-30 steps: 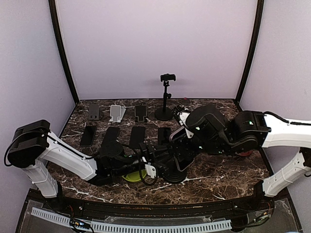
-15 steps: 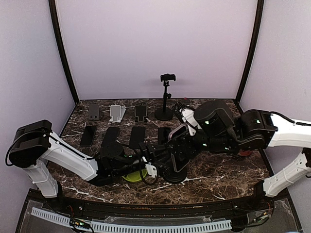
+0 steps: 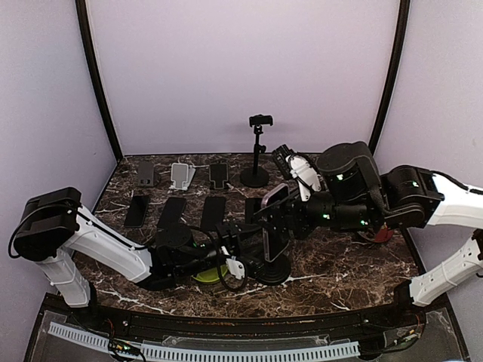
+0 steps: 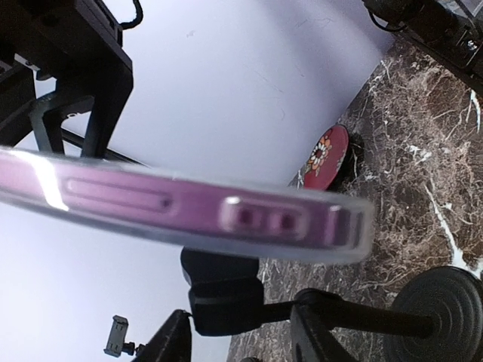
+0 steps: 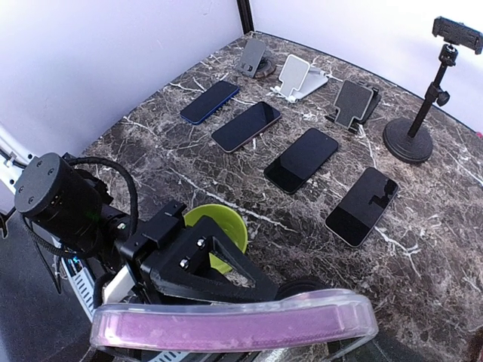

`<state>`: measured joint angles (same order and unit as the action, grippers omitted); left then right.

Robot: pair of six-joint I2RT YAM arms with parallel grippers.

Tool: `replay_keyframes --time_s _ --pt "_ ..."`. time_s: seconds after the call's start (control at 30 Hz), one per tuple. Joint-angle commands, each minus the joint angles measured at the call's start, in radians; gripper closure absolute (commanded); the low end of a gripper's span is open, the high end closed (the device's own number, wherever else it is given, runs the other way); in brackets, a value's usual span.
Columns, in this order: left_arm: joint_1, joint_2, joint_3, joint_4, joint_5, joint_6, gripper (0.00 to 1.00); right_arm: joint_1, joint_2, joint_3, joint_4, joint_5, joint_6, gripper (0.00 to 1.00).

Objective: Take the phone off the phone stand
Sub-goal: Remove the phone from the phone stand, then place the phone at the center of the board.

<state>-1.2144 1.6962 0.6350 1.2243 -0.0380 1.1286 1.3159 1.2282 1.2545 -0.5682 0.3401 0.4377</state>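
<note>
Phone (image 3: 273,226) is grasped by right tool (image 3: 282,216), clear of phone stand (image 4: 223,299); cannot tell for left tool (image 4: 241,328).

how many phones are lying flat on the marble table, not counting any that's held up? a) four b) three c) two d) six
a: a blue phone, a dark phone and two black phones lie flat in a row on the table, while the purple phone is held up off it.
</note>
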Motion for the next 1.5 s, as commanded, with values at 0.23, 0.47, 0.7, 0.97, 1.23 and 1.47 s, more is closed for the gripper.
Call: replay_keyframes --time_s 0.23,0.47,0.7,0.97,1.23,1.47 --pt "-0.021 -0.030 -0.032 0.026 -0.012 0.009 0.05 0.004 -0.023 0.111 0.069 0.037 -0.043 0.84" --pt "-0.031 -0.078 -0.055 0.021 -0.030 -0.001 0.01 -0.068 -0.051 0.186 0.009 0.057 -0.029 0.84" --pt "-0.035 -0.133 -0.086 0.010 -0.049 -0.006 0.01 -0.158 -0.050 0.274 -0.096 0.067 -0.039 0.84" --pt "-0.036 -0.196 -0.097 0.030 -0.152 -0.103 0.01 -0.324 -0.034 0.348 -0.220 0.077 -0.030 0.87" --pt "-0.031 -0.214 -0.063 0.061 -0.334 -0.239 0.01 -0.514 0.019 0.327 -0.216 0.009 -0.083 0.89" --pt "0.024 -0.291 -0.052 -0.041 -0.411 -0.437 0.01 -0.634 0.097 0.274 -0.177 -0.075 -0.117 0.91"
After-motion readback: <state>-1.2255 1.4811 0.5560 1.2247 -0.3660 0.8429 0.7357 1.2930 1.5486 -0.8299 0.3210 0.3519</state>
